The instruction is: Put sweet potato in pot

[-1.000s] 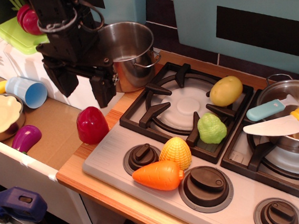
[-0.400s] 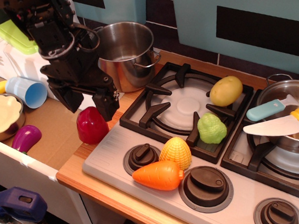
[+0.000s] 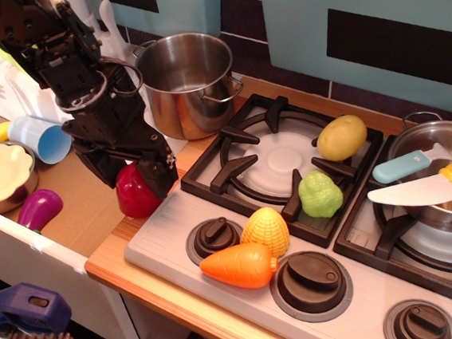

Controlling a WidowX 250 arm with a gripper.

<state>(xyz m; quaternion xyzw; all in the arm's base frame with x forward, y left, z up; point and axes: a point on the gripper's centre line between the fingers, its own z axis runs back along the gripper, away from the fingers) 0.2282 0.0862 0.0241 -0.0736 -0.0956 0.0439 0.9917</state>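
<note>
Straddling sweet potato (image 3: 136, 192) at left centre of frame, gripper (image 3: 132, 172) jaws spread, not clamped (left finger partly hidden). Centre on widest part before closing; glossy. Pot (image 3: 188, 83) behind, upper centre.

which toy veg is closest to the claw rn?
The dark red sweet potato, directly under the claw at the counter's left edge. The corn, carrot and purple toy sit clearly apart.

Glossy plastic sweet potato (image 3: 136, 196); shiny steel pot (image 3: 190, 83) (countertop (image 3: 115, 264) seemingly wood).
</note>
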